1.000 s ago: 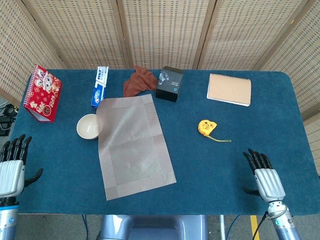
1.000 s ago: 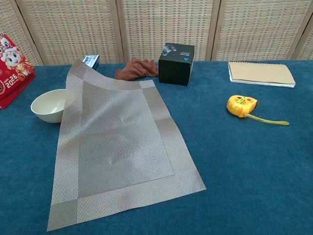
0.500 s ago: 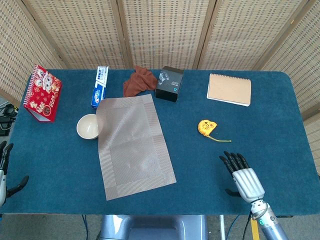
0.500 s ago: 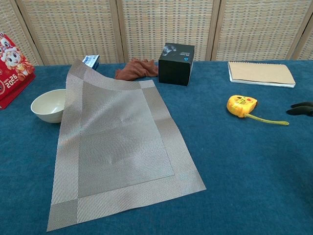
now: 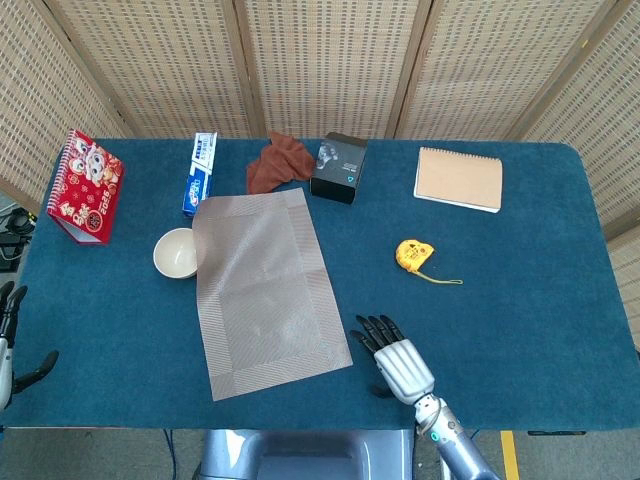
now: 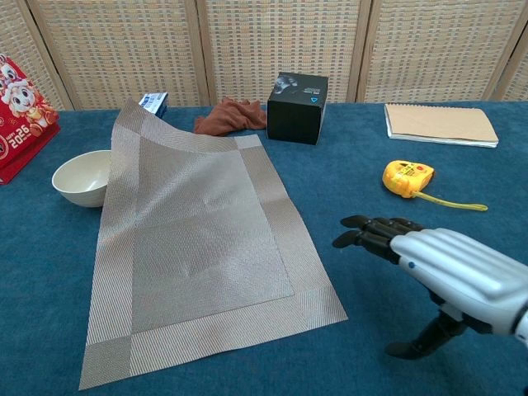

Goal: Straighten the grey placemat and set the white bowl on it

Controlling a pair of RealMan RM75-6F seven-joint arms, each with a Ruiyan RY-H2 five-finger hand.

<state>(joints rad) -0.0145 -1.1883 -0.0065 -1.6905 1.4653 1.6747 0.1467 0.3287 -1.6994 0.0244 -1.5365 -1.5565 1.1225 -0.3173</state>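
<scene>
The grey placemat [image 5: 268, 290] [image 6: 198, 239] lies skewed on the blue table, its far left corner propped up on the rim of the white bowl [image 5: 175, 253] [image 6: 82, 176]. My right hand [image 5: 395, 361] [image 6: 450, 268] hovers open just right of the mat's near right corner, fingers stretched toward the mat, holding nothing. My left hand [image 5: 10, 340] shows only at the left edge of the head view, off the table's near left corner, fingers spread and empty.
Along the far edge stand a red calendar [image 5: 86, 186], a toothpaste box [image 5: 200, 173], a brown cloth [image 5: 278, 162], a black box [image 5: 339, 167] and a tan notebook [image 5: 459, 179]. A yellow tape measure [image 5: 413, 254] lies right of the mat.
My right hand has swept left from the table's near right corner to beside the mat's near right corner. My left hand stayed at the left edge.
</scene>
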